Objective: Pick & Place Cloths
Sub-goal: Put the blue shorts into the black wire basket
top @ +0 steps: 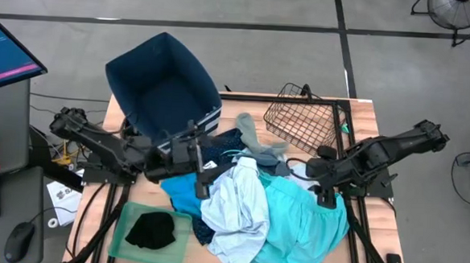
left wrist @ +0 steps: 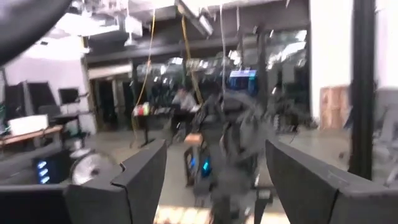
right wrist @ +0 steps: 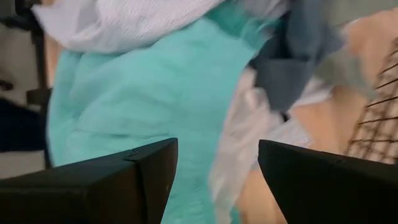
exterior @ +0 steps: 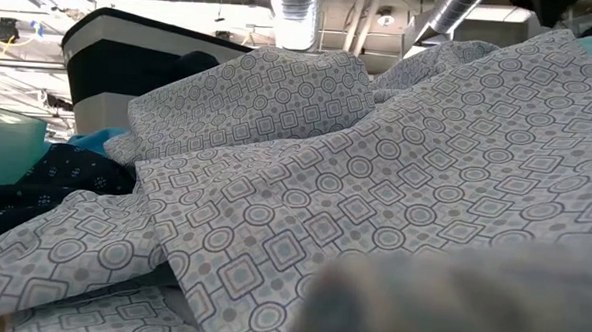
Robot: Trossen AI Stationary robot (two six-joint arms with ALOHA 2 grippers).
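Black cloth (top: 151, 229) on green tray (top: 125, 226), desk's front-left corner. Blue bin (top: 163, 83) at back left. Left hand (top: 203, 176) fingers apart, empty, raised beside pile's left edge. Cloth pile (top: 255, 213) spreads left-right across desk middle, between both hands. Right hand (right wrist: 214, 180) fingers apart, empty, over turquoise cloth (right wrist: 149, 99); right seems nearer.
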